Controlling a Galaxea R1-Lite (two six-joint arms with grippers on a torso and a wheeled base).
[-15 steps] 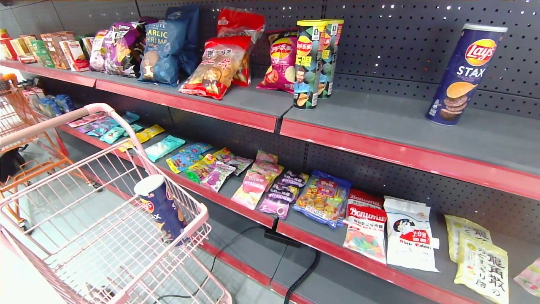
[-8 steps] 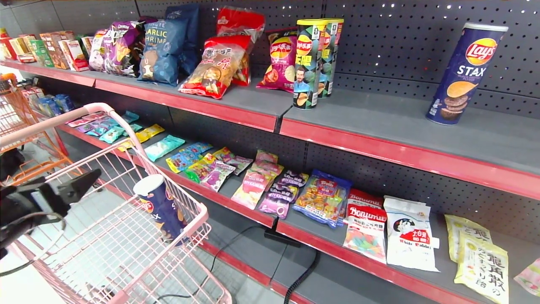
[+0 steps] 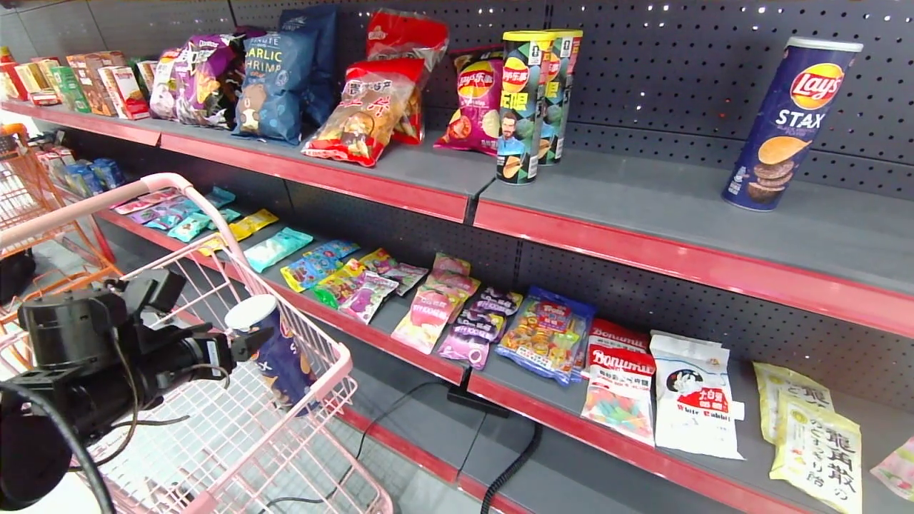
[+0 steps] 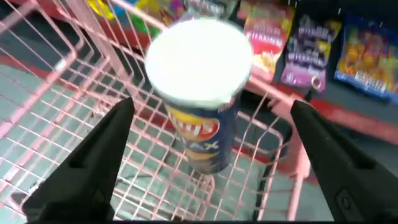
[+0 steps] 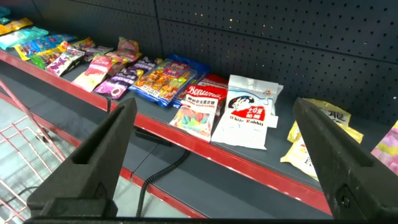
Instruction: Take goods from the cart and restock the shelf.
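Note:
A blue chip canister point(image 3: 280, 360) with a white lid stands upright in the front corner of the pink wire cart point(image 3: 341, 360). My left gripper point(image 3: 221, 310) hovers over the cart just short of the canister, open, with nothing held. In the left wrist view its fingers point(image 4: 102, 155) spread wide on either side of the canister point(image 4: 202, 130), which stands a little ahead of them. A matching blue canister point(image 3: 785, 128) stands on the upper shelf point(image 3: 643, 207) at the right. My right gripper point(image 5: 214, 109) is open and empty, facing the lower shelf point(image 5: 249, 165).
Two green canisters point(image 3: 532, 100) and chip bags point(image 3: 364, 107) stand on the upper shelf, with bare grey board between them and the blue canister. Candy packets point(image 3: 550, 335) cover the lower shelf. An orange cart point(image 3: 43, 207) stands at far left. A black cable point(image 3: 514, 457) lies on the bottom shelf.
My left arm has come into the head view from the lower left and moved across the cart toward the canister. The canister and the shelf goods have not moved.

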